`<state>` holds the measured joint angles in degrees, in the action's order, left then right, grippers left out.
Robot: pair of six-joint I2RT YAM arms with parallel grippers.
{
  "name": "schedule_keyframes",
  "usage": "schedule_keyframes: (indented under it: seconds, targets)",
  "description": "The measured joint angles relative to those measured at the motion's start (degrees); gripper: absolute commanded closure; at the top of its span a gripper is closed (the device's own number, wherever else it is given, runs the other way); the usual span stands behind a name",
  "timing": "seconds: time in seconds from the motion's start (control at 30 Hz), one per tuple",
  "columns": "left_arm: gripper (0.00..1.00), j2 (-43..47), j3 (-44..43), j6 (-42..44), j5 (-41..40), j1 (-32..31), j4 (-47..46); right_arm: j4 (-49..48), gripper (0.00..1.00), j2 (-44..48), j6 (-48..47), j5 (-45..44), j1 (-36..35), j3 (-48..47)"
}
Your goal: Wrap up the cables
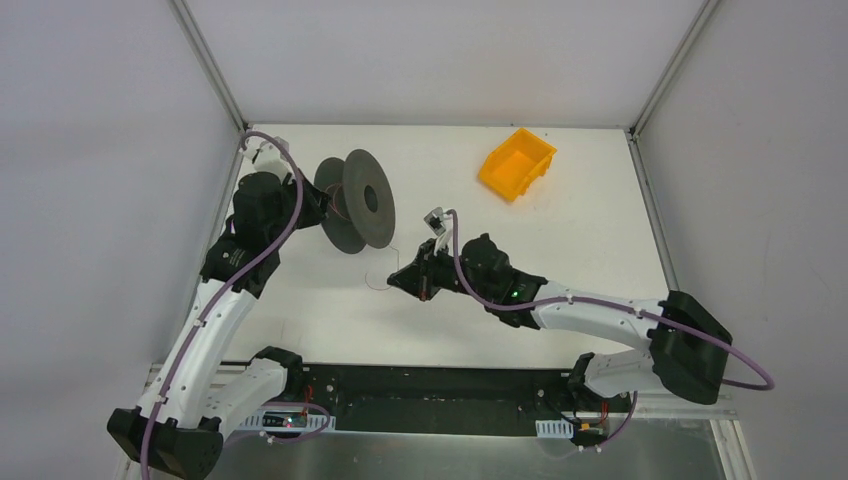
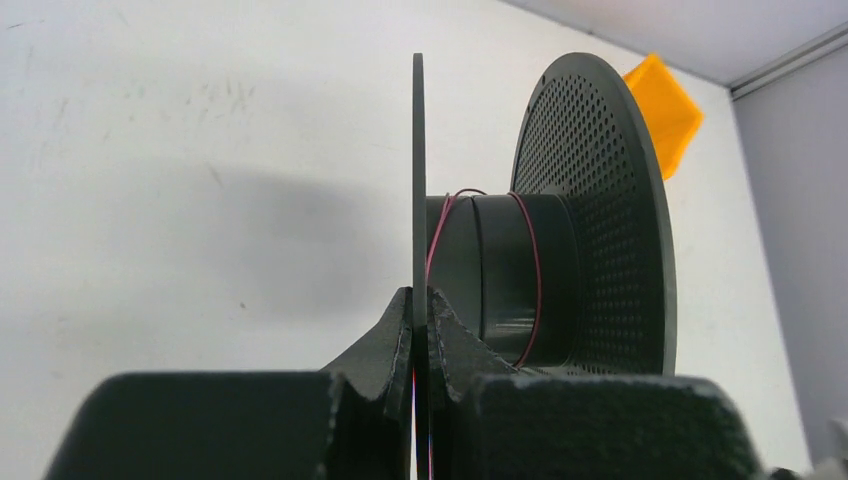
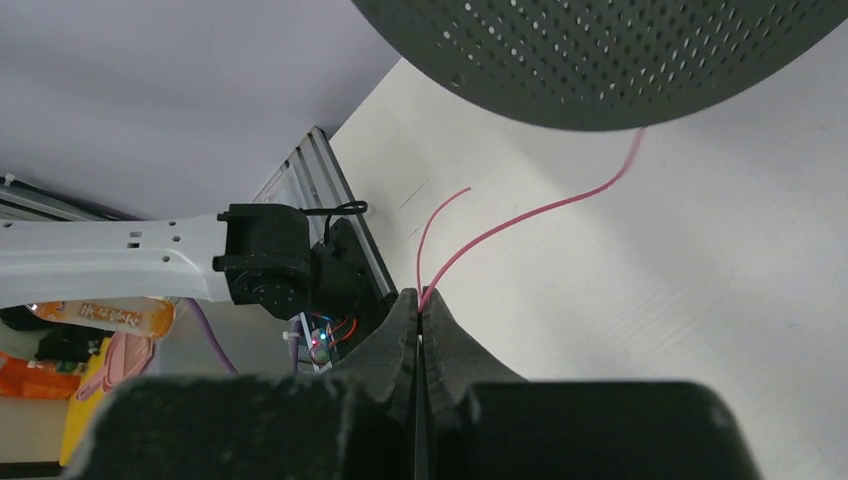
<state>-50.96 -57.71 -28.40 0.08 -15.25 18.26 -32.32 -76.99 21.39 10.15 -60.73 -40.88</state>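
A black spool (image 1: 356, 200) with two round flanges hangs in the air over the back left of the table. My left gripper (image 1: 314, 206) is shut on the edge of its near flange (image 2: 418, 150). The thin pink wire (image 2: 532, 262) makes a few turns round the hub. The wire (image 3: 520, 215) runs from under the perforated flange (image 3: 600, 50) to my right gripper (image 3: 420, 296), which is shut on it; a short free end curls beside it. In the top view the right gripper (image 1: 394, 281) is just in front of the spool, with a small wire loop (image 1: 377, 281) by its tips.
An orange bin (image 1: 516, 163) stands at the back right; it also shows in the left wrist view (image 2: 668, 110). Grey walls and metal frame posts enclose the white table (image 1: 560, 240). The left arm's base (image 3: 270, 262) stands at the table's near edge.
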Motion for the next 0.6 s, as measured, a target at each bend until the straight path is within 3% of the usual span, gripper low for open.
schedule_keyframes:
  seconds: [0.37, 0.6]
  targets:
    - [1.0, -4.8, -0.2, 8.8, -9.0, -6.6, 5.8, 24.0, 1.0, 2.6, -9.3, 5.7, -1.7, -10.5]
    - [1.0, -7.3, -2.3, 15.4, -9.7, -10.5, 9.5, 41.1, 1.0, 0.7, -22.7, 4.4, -1.7, -23.1]
